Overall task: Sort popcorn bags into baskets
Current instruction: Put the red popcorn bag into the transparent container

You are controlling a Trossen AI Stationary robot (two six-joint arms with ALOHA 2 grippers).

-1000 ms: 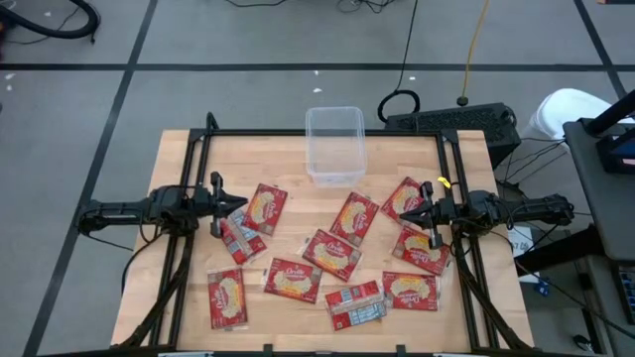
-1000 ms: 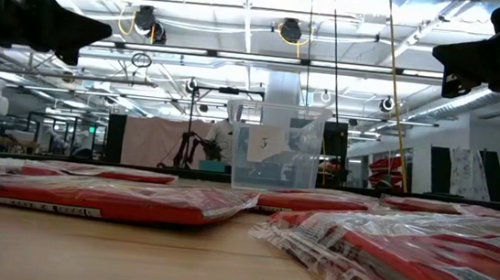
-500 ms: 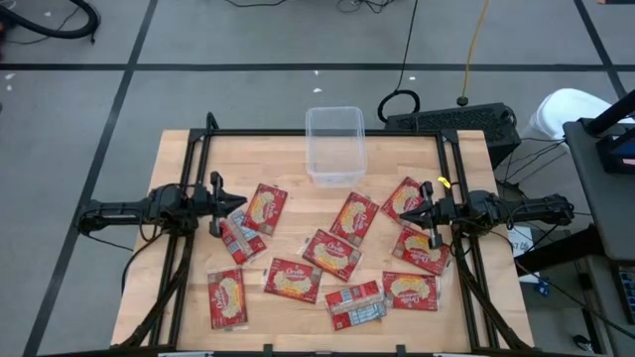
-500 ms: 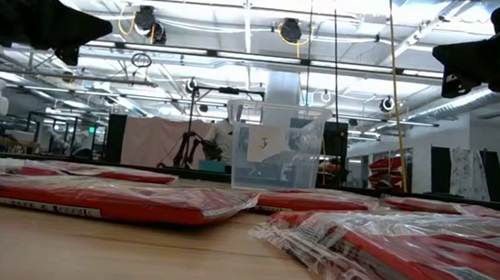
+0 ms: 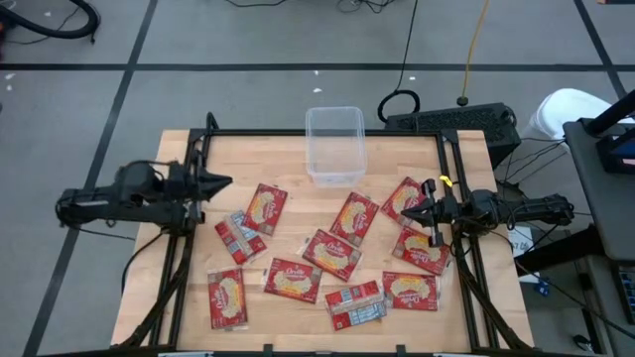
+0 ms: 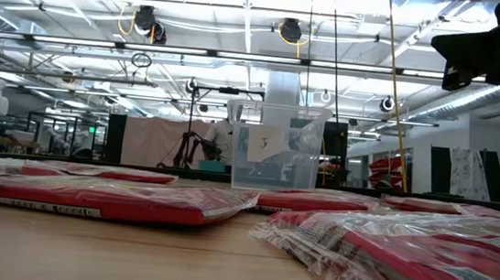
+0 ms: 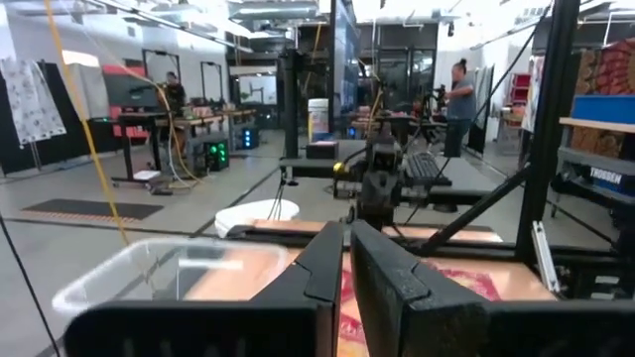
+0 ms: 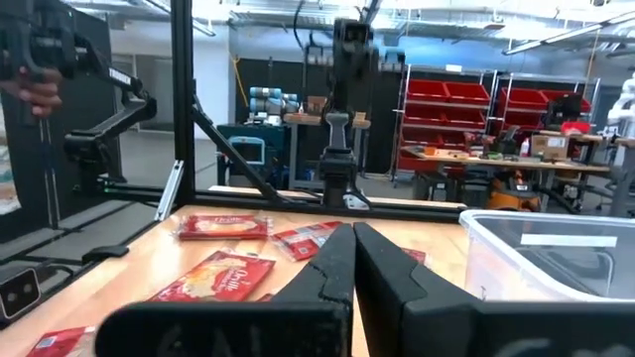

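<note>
Several red popcorn bags lie flat and scattered over the wooden table; one by the near edge shows its grey-white back. The clear plastic tub stands at the table's far edge, in the middle, with nothing inside. My left gripper hovers shut above the table's left side, over bare wood, pointing right. My right gripper hovers shut over the bags on the right side, pointing left. In the left wrist view the shut fingers point across at the right arm. The right wrist view shows the shut fingers above bags.
A black frame rail runs around the table's edges. Bare wood lies between the tub and the bags and at the far left corner. In the low view the bags lie in front of the tub; people and equipment stand in the room beyond.
My left arm has drawn back toward the table's left edge and risen, its gripper moving off the bags toward the far left; in the low view it has gone up almost out of the picture. The bags and tub have kept their places.
</note>
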